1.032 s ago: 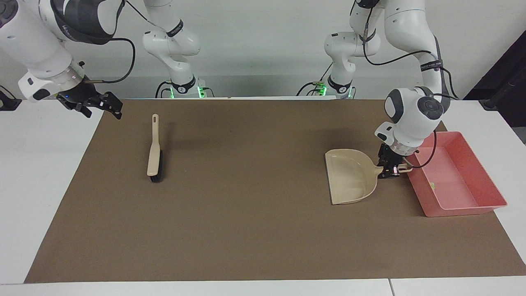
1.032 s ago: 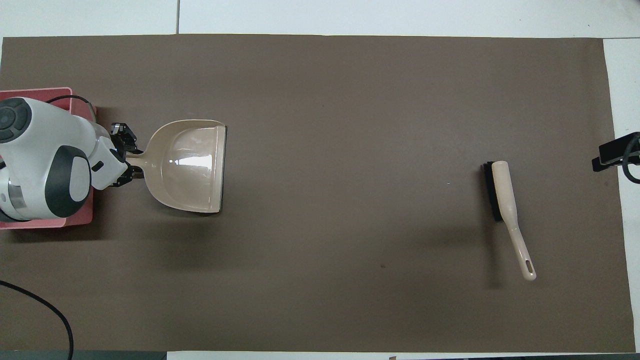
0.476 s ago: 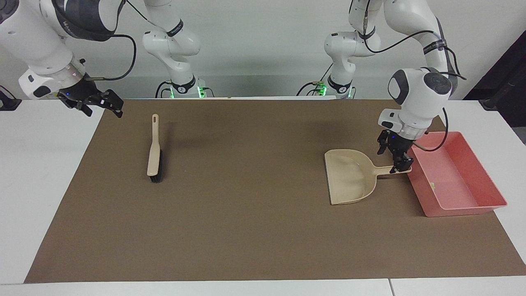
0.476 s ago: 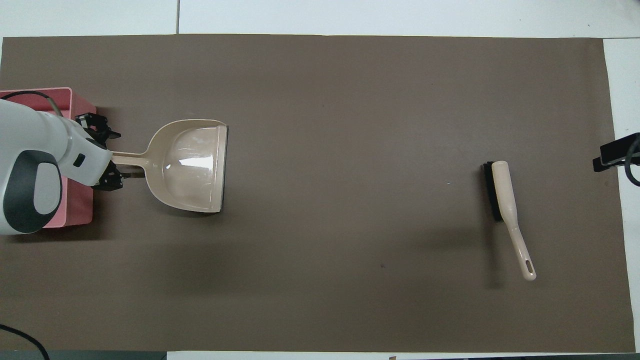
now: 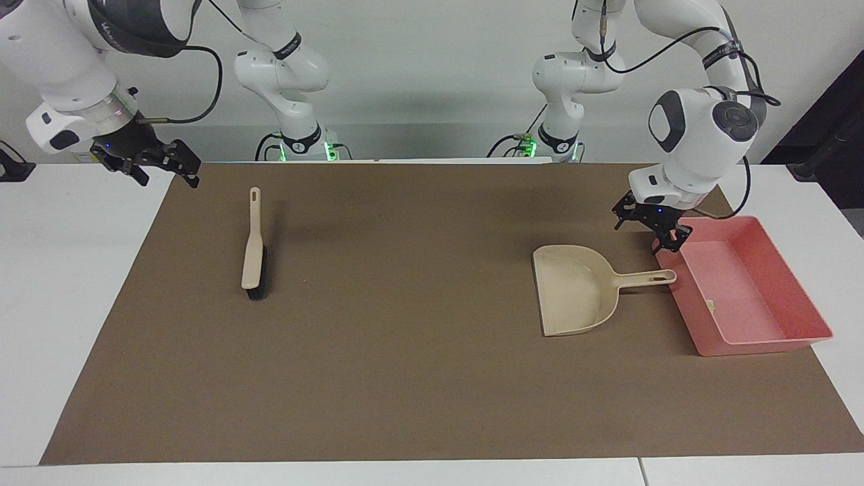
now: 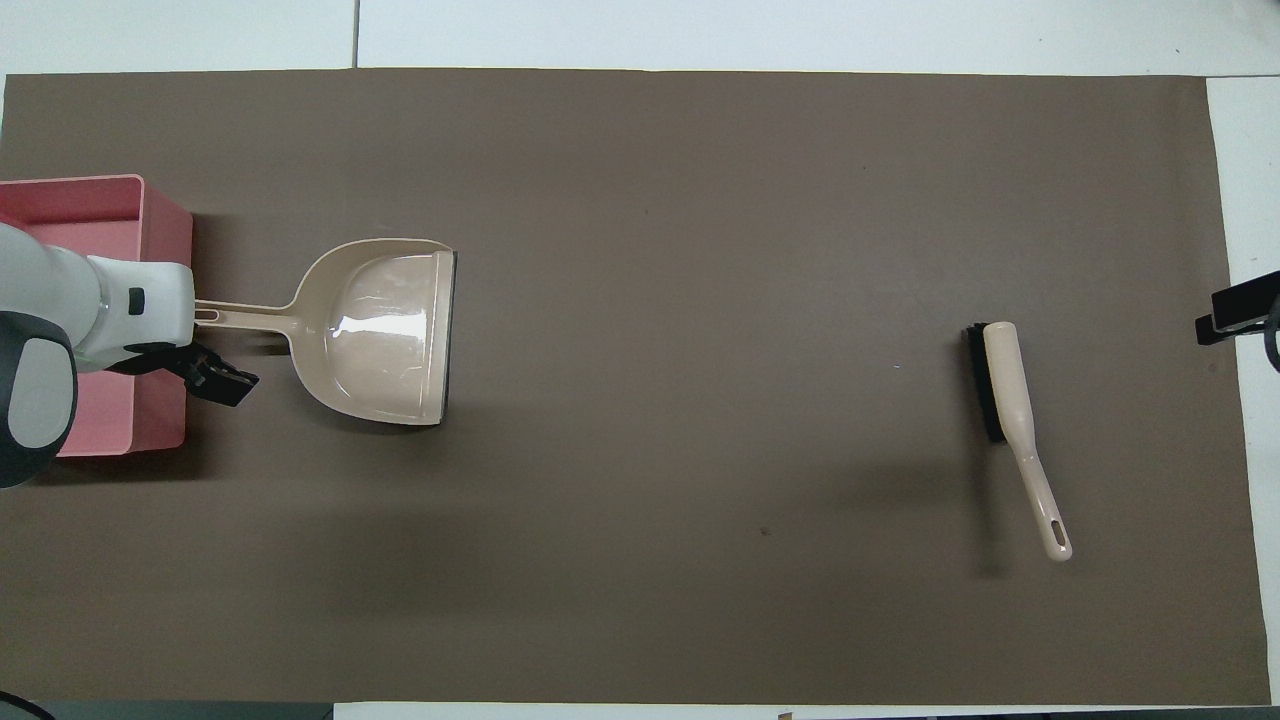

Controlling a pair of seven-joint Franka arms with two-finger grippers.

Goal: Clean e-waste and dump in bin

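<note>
The pink bin [image 5: 800, 297] stands at the left arm's end of the brown mat. One tiny pale bit of e-waste with a green label [image 5: 710, 304] lies inside it. The beige dustpan [image 5: 574, 290] lies flat on the mat beside the bin, its handle [image 5: 644, 277] free and pointing at the bin's wall. My left gripper [image 5: 649, 228] hangs open in the air over the bin's corner nearest the robots, holding nothing. My right gripper [image 5: 167, 174] waits open near the middle of the mat's edge at the right arm's end.
A beige hand brush with black bristles [image 5: 253, 253] lies on the mat toward the right arm's end, its handle pointing at the robots. The brown mat [image 5: 405, 351] covers most of the white table. In the overhead view the left arm's wrist [image 6: 60, 330] covers part of the bin.
My left gripper opened, let go of the dustpan handle and rose away toward the robots. The dustpan stayed flat on the mat. The right gripper lifted slightly.
</note>
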